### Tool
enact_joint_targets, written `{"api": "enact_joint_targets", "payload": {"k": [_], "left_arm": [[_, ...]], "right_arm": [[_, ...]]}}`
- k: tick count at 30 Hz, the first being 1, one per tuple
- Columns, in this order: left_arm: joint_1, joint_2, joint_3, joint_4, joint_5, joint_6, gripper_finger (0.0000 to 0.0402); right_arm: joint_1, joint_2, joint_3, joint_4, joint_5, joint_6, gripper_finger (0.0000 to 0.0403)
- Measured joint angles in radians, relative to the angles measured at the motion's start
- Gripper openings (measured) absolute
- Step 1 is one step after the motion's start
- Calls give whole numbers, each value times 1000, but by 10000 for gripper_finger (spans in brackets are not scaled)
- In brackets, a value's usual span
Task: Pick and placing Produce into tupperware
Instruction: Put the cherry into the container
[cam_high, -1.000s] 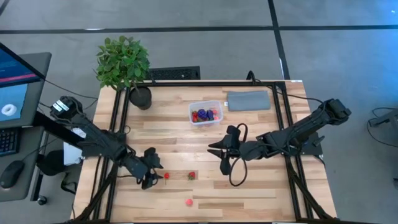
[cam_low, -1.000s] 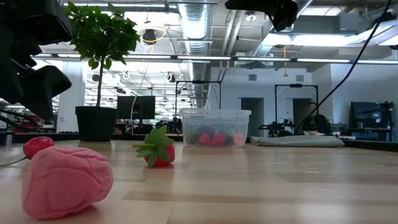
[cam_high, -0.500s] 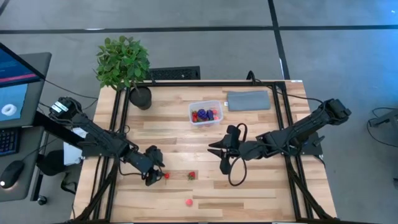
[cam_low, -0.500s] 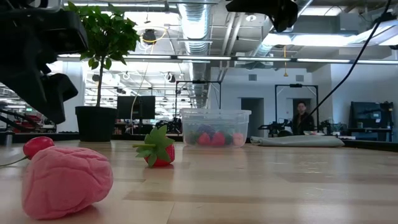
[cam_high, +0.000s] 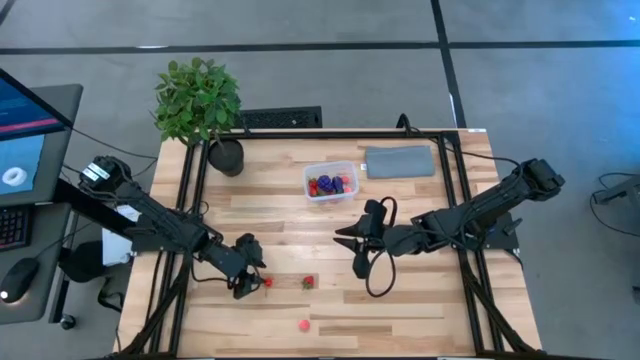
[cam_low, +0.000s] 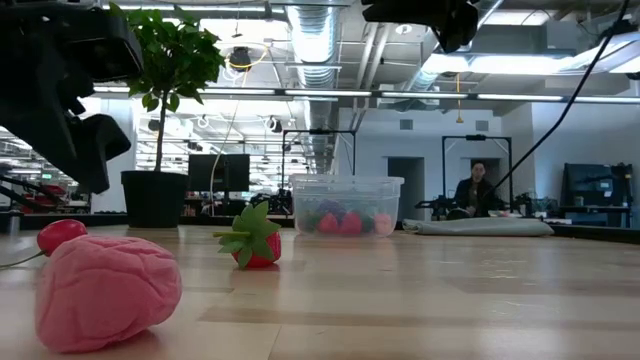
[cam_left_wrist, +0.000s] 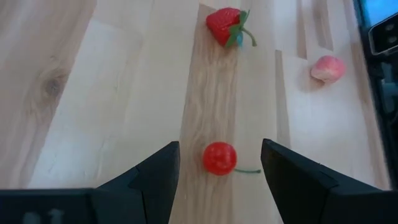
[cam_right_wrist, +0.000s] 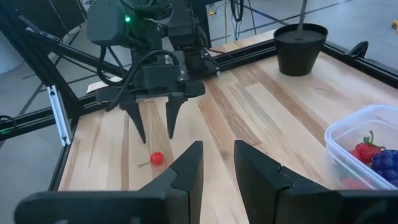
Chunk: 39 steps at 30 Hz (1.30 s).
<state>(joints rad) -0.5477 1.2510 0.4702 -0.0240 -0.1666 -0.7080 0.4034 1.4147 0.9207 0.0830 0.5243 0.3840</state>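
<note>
From overhead, I see my left gripper (cam_high: 250, 281) low over the table's (cam_high: 420, 300) near-left area, its fingers about half open. The wrist view shows a small red cherry (cam_left_wrist: 219, 158) with a thin green stem lying on the wood between the two fingers (cam_left_wrist: 155, 177), not touching either. At 3 o'clock from the cherry, a short way off, lies a strawberry (cam_high: 308, 283) on its side; at about 5 o'clock, nearer the front edge, sits a pink piece (cam_high: 303, 324). The tupperware (cam_high: 331, 182) stands at 12 o'clock toward the table's back, already holding red and purple produce. My right gripper (cam_high: 357, 243) waits near the table's centre, at 5 o'clock from the tupperware, its fingers a narrow gap apart and holding nothing.
</note>
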Motion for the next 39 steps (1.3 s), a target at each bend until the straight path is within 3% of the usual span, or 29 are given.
{"api": "enact_joint_targets", "payload": {"k": [10,39], "left_arm": [[-1,174,35,100,49,26,215],[0,192,38,83,30,70,215]], "right_arm": [[5,0,0,0,0,1,113],[6,0,0,-23,0,1,113]]}}
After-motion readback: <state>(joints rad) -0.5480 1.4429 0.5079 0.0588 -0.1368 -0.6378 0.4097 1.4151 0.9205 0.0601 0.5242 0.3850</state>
